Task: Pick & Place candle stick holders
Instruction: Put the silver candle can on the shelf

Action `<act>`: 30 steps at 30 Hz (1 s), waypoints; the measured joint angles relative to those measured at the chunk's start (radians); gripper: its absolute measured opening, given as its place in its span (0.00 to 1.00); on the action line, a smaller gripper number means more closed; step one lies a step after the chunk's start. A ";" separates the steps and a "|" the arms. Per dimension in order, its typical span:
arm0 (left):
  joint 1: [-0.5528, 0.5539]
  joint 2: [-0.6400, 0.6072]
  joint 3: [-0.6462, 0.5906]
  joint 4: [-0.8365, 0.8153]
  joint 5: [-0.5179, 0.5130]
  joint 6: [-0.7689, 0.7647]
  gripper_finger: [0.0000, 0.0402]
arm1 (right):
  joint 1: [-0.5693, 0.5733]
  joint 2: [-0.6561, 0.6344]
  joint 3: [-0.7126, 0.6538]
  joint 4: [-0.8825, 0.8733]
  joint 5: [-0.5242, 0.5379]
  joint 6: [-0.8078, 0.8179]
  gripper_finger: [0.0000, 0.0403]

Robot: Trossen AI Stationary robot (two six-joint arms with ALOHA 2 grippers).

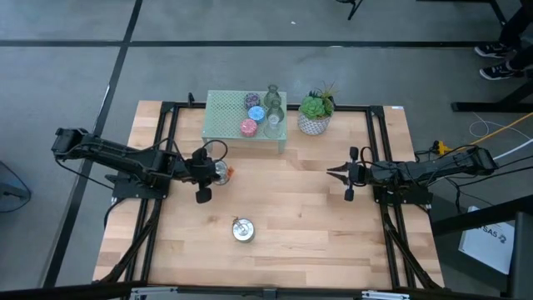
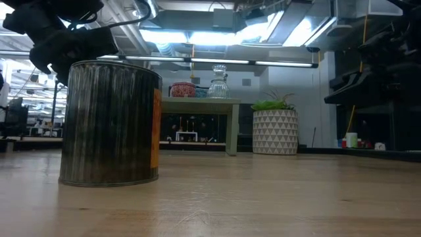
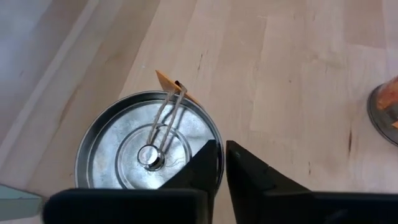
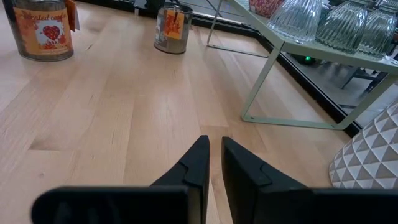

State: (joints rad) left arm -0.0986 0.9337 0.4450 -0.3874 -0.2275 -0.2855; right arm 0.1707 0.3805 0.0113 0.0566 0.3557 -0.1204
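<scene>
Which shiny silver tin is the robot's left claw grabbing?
The silver tin beside the left gripper, the one with the orange tag. In the left wrist view the fingers pinch its rim. The other silver tin sits alone, nearer the table's front edge.

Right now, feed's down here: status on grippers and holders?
Left gripper shut on silver tin's rim. Right gripper shut, empty, waiting. Second tin mid-table. Nothing blocking.
</scene>
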 joint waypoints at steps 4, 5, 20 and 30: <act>0.000 0.000 0.000 0.001 -0.014 0.015 0.02 | 0.000 0.000 0.000 0.000 0.000 0.000 0.11; 0.000 0.000 0.000 0.002 -0.015 0.026 0.02 | 0.000 0.000 0.000 0.000 0.000 0.000 0.11; 0.000 0.000 -0.001 0.029 0.135 0.218 0.01 | 0.000 0.000 0.000 0.000 0.000 0.000 0.11; 0.000 0.000 -0.001 0.028 0.151 0.247 0.01 | 0.000 0.000 0.000 0.000 0.001 0.000 0.11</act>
State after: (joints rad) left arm -0.0982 0.9340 0.4442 -0.3592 -0.0765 -0.0384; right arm 0.1705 0.3805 0.0113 0.0566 0.3565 -0.1204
